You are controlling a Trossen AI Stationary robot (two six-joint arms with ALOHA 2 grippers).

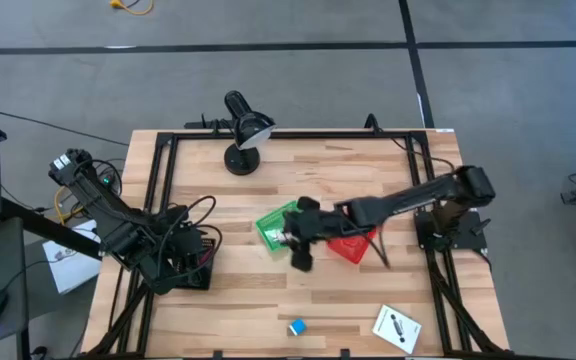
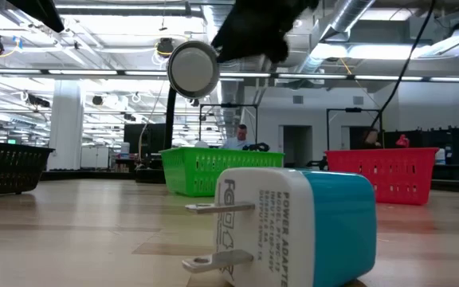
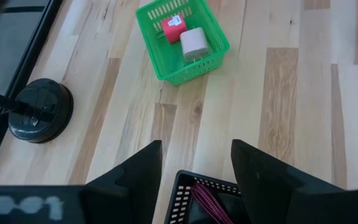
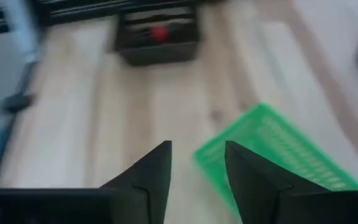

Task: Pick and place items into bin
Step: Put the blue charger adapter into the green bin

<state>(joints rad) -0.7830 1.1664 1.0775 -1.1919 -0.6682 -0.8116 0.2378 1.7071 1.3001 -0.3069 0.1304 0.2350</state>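
Note:
My right gripper (image 1: 295, 240) hangs open and holds nothing, beside the green bin (image 1: 276, 224), between it and the red bin (image 1: 353, 246); its wrist view shows the open fingers (image 4: 196, 167) above bare wood next to the green bin (image 4: 278, 155). My left gripper (image 3: 194, 163) is open over the black bin (image 3: 204, 199), which holds the maroon cord (image 3: 209, 200). The green bin (image 3: 182, 40) holds the red-pink block (image 3: 174, 27) and the pale pink cube (image 3: 195, 42). The blue cube (image 1: 296, 327), a blue-and-white power adapter (image 2: 293, 227), lies on the table near its near edge. The white card (image 1: 398, 327) lies right of it.
A desk lamp (image 1: 243, 130) stands near the far edge, its round base (image 3: 39, 111) left of the green bin. The black bin (image 4: 157, 37) has something red inside (image 4: 159, 32). A black frame runs along the table's left, far and right edges. Bare wood lies between the bins and the near edge.

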